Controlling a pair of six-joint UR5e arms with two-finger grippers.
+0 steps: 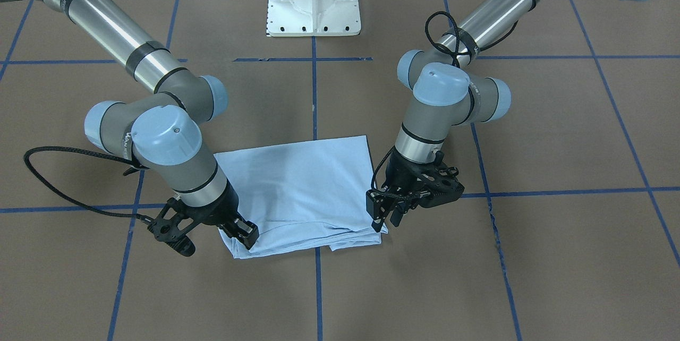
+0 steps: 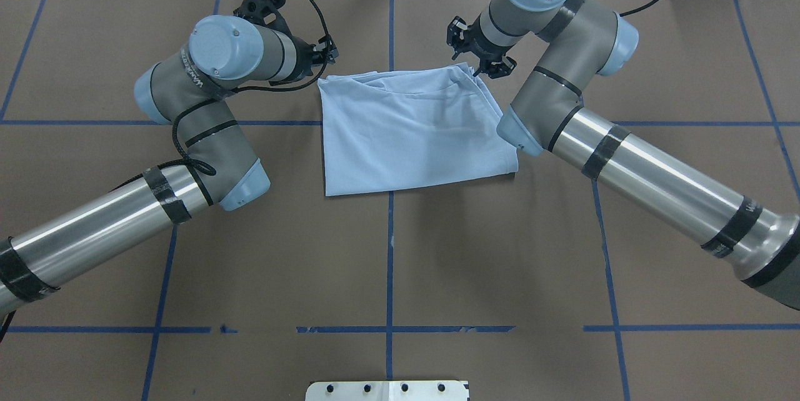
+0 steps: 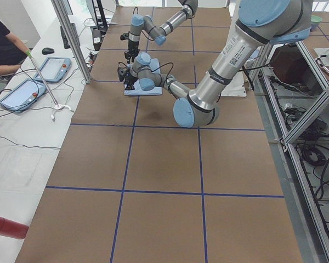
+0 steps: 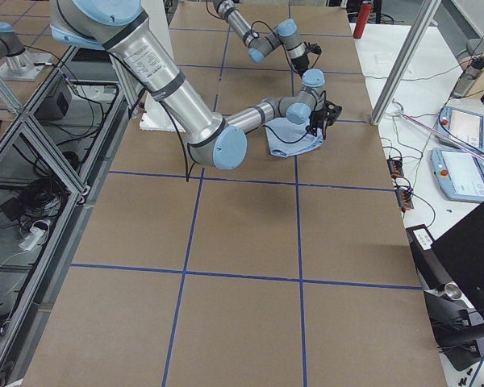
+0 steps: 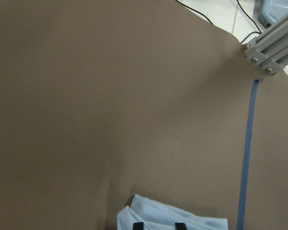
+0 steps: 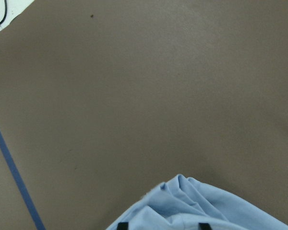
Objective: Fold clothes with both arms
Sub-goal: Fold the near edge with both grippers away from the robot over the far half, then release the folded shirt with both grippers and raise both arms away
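T-shirt [image 1: 297, 187] folded flat, 1 corner beneath each gripper: left gripper [image 1: 386, 221] and right gripper [image 1: 247, 236] parted about equally.

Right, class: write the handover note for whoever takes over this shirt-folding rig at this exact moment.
Left gripper: open, low at one corner of the T-shirt, on the edge farthest from the robot's base.
Right gripper: open, at the other corner of that edge.
T-shirt: flat on the table, folded into a layered rectangle, with the layers slightly uneven along that edge.
Done: shirt folded, both jaws apart.
Left: probably lift both arms clear, perhaps tidy the uneven edge.
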